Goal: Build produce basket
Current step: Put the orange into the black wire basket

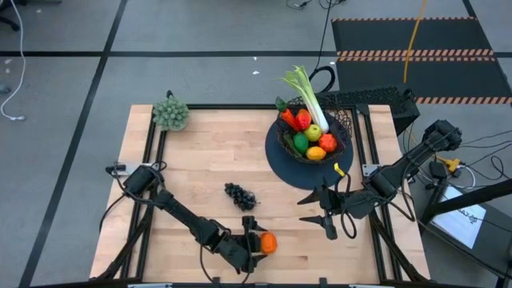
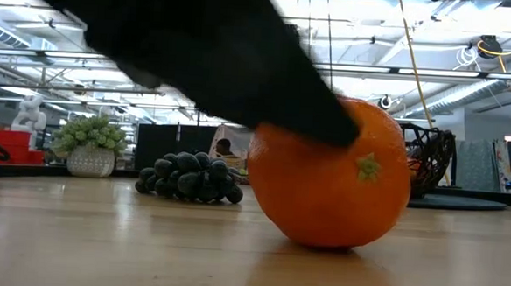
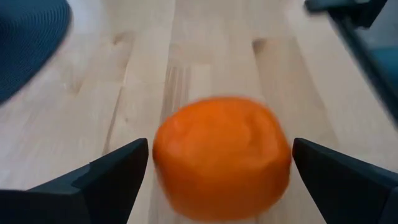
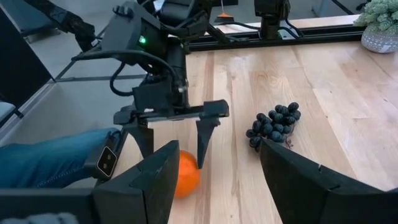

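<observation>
Fingers of the left gripper (image 1: 258, 242) stand wide, straddling the orange (image 1: 268, 242) at the worktop's (image 1: 200, 160) near edge; right gripper (image 1: 324, 210) fingers part-open, empty, beside the basket (image 1: 314, 132).

From my station I see the light wooden table (image 1: 200, 168) with a grey-green bushy clump (image 1: 170, 113) in a pale pot at its far left corner. Beyond the far right corner lies a black floor mat (image 1: 416, 52) edged with orange-striped tape, and a yellow cable (image 1: 412, 40) crosses it.
</observation>
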You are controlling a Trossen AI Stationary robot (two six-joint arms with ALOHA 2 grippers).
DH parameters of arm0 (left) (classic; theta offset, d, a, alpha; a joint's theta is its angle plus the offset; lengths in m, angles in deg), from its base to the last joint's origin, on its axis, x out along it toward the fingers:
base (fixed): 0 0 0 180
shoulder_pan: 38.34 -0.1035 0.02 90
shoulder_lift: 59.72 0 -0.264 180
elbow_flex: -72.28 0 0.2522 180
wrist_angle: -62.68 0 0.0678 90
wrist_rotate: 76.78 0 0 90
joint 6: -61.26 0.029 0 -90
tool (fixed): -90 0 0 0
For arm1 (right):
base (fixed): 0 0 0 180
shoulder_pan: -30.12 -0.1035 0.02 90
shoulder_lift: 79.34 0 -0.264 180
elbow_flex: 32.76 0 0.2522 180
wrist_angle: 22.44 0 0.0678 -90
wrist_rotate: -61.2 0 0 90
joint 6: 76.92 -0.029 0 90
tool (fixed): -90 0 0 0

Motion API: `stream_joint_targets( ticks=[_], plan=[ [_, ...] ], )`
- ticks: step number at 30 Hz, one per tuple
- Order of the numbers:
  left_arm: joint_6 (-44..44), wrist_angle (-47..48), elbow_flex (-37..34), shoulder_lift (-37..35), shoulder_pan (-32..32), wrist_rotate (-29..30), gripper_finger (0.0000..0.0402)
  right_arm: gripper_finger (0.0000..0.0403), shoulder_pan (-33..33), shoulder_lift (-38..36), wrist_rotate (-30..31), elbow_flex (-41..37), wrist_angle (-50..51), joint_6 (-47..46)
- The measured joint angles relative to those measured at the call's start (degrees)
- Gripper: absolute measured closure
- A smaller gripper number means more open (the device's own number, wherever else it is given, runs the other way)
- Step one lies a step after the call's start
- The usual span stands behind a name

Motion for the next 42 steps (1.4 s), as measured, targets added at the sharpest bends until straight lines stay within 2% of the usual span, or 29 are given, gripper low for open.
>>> stream_joint_targets(
  ticks=[13,21,25,32,37,42],
  plan=[
    [0.6,0.0,0.0,0.8,-0.7,-0.1,0.0009,0.0186,0.0,0.0,0.0,0.0,-0.1,0.1],
    [2.4,-0.5,0.0,0.6,-0.6,-0.5,0.0079,0.0186,0.0,0.0,0.0,0.0,-0.1,0.1],
    [5.7,0.0,0.0,-1.2,-0.6,-0.7,0.0088,0.0186,0.0,0.0,0.0,0.0,-0.1,0.1],
    [18.6,1.7,0.0,-11.2,-0.8,0.2,0.0061,0.0186,0.0,0.0,0.0,0.0,-0.1,0.3],
    [33.1,2.2,0.0,-20.6,-1.4,1.5,0.0073,0.0186,0.0,0.0,0.0,-1.8,-2.4,0.3],
    [43.6,2.9,0.0,-28.7,-1.4,2.7,0.0086,0.0186,0.0,0.0,0.0,-2.0,-2.4,0.3]
  ],
)
